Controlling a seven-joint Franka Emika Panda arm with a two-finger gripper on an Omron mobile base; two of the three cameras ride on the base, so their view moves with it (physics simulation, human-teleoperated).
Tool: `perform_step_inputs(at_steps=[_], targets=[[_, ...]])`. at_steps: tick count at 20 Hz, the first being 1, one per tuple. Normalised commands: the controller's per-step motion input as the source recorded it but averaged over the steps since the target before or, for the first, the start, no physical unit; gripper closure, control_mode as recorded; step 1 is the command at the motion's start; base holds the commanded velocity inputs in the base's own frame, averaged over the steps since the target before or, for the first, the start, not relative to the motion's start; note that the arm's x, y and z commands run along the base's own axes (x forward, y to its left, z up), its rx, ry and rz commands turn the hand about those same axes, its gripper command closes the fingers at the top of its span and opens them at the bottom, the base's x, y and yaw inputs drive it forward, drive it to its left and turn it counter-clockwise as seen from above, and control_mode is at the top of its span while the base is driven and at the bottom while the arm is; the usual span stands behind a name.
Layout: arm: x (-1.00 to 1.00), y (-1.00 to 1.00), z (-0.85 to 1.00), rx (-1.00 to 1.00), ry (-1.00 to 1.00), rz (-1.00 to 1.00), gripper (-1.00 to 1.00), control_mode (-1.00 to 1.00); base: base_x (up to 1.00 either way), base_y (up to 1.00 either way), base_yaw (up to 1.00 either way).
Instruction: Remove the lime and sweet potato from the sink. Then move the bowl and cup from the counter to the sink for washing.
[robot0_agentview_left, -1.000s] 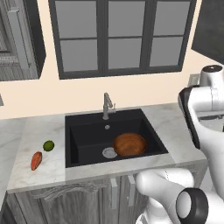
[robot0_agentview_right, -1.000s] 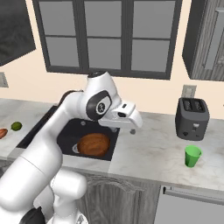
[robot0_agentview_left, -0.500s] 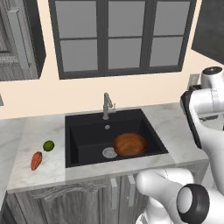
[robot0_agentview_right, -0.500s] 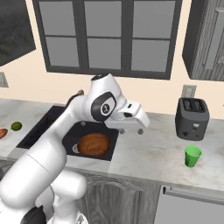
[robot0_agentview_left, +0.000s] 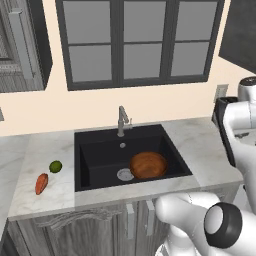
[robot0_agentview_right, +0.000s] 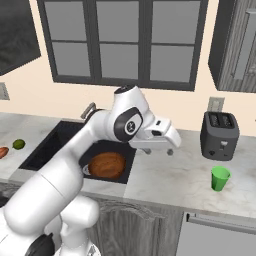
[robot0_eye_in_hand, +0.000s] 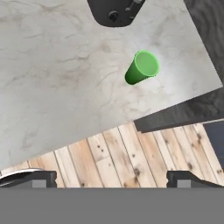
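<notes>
The brown wooden bowl lies in the black sink beside the silver drain. On the counter left of the sink rest the lime and the sweet potato. The green cup stands upright on the counter to the right, near its front edge. My gripper hangs open over the counter between sink and cup, well above the stone, with nothing between its fingers.
A dark toaster stands against the wall just behind the cup. The grey faucet rises at the sink's back rim. The counter ends in a front edge with wooden floor below.
My arm has swung to the right, carrying the gripper from the sink's right edge out over the counter, closer to the cup. Bowl, lime and sweet potato have stayed put.
</notes>
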Motion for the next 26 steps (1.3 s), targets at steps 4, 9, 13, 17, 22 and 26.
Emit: perform_step_inputs(at_steps=[4, 9, 13, 17, 22, 26], targets=[[0.00, -0.23, -0.01, 0.00, 0.00, 0.01, -1.00, -1.00, 0.00, 0.00, 0.00], [0.03, -0.18, -0.03, 0.02, 0.00, 0.03, -1.00, -1.00, 0.00, 0.00, 0.00], [0.08, -0.12, -0.07, 0.05, 0.00, 0.06, -1.00, -1.00, 0.00, 0.00, 0.00], [0.06, -0.21, -0.08, 0.07, -0.01, 0.08, -1.00, -1.00, 0.00, 0.00, 0.00], [0.09, -0.15, -0.08, 0.04, -0.01, 0.08, -1.00, -1.00, 0.00, 0.00, 0.00], [0.12, -0.21, -0.07, 0.00, 0.00, 0.07, -1.00, -1.00, 0.00, 0.00, 0.00]])
